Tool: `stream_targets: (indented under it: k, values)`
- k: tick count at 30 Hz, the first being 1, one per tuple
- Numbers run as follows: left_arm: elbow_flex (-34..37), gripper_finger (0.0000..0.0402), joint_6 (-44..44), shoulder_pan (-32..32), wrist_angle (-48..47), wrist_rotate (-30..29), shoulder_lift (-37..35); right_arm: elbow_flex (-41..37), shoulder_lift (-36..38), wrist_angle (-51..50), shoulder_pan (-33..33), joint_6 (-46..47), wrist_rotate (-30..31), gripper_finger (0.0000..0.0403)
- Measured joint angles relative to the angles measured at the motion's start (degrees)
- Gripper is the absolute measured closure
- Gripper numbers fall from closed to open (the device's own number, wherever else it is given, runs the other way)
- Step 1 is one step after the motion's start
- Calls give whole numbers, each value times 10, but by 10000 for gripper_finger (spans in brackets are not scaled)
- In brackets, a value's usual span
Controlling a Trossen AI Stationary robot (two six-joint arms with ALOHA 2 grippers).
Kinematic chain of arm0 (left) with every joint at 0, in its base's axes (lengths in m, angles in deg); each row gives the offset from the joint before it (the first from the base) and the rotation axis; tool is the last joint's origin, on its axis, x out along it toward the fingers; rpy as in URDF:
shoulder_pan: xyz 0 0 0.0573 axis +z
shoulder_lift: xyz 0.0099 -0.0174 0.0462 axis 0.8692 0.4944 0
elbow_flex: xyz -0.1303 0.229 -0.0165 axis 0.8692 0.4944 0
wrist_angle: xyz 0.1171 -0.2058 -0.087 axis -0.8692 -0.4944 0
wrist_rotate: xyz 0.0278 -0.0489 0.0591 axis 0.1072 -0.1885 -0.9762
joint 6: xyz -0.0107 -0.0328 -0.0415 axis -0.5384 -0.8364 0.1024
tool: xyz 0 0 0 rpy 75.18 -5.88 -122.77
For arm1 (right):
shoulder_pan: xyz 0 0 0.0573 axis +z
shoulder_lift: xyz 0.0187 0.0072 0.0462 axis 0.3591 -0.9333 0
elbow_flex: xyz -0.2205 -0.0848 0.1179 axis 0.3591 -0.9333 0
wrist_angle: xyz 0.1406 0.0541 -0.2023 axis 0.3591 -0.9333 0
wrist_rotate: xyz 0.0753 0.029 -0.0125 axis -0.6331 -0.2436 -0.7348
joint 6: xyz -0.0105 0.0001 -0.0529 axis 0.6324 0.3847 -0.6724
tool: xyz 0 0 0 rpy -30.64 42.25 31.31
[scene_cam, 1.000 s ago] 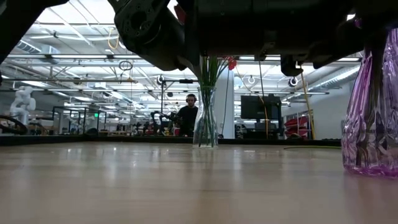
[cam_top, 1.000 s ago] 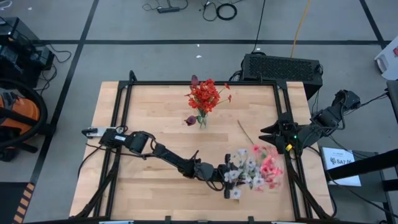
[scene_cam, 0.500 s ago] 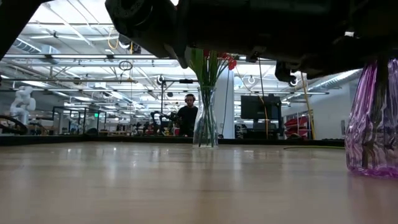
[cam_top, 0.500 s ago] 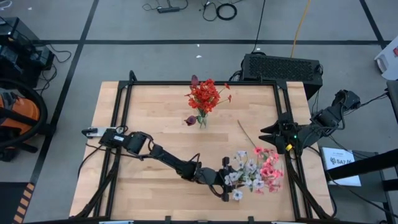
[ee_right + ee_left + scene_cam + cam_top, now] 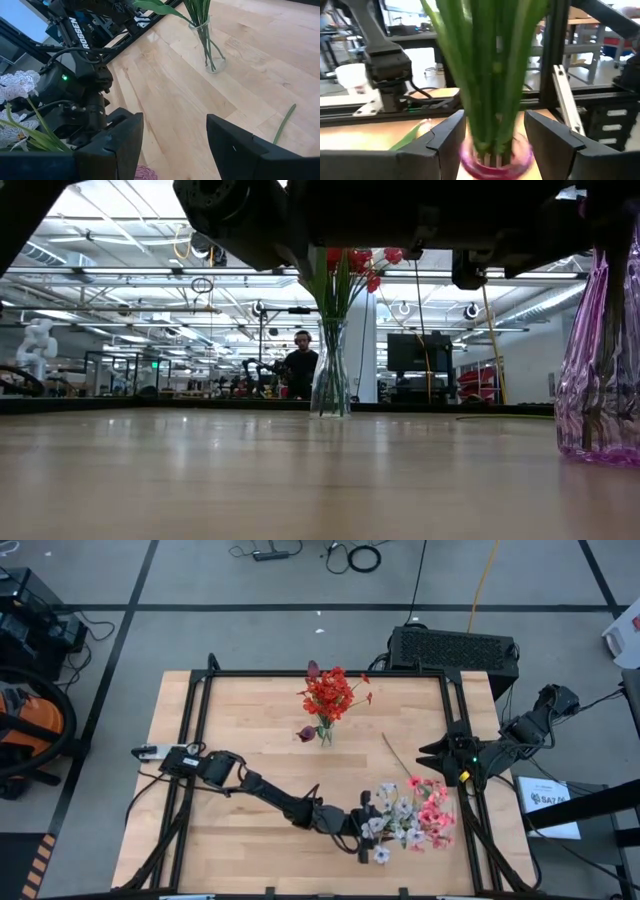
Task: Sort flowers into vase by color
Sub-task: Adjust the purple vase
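Left hand, fingers spread, straddles green stems in the purple vase; right hand rests open at the worktop edge.

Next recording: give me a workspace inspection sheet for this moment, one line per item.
Surface: wooden table, inside a black frame.
Job's things: red flowers in a clear vase at the far middle; pink and white flowers in a purple vase near the right front; one loose green stem lying on the table between them.
Clutter: nothing seen.
End effectors: left end effector open, its fingers either side of the purple vase's stems; right end effector open, parked at the table's right edge.
Cables: several on the floor beyond the table.
Surroundings: a person far behind, in the low view.
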Motion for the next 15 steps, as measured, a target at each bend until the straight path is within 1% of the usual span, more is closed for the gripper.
stream_targets:
  k: [12,15]
  values:
    - [0,193,0,0,-25,11,0,0,0,0,0,7,0,195]
    - [0,193,0,2,-25,21,0,0,0,0,0,8,0,195]
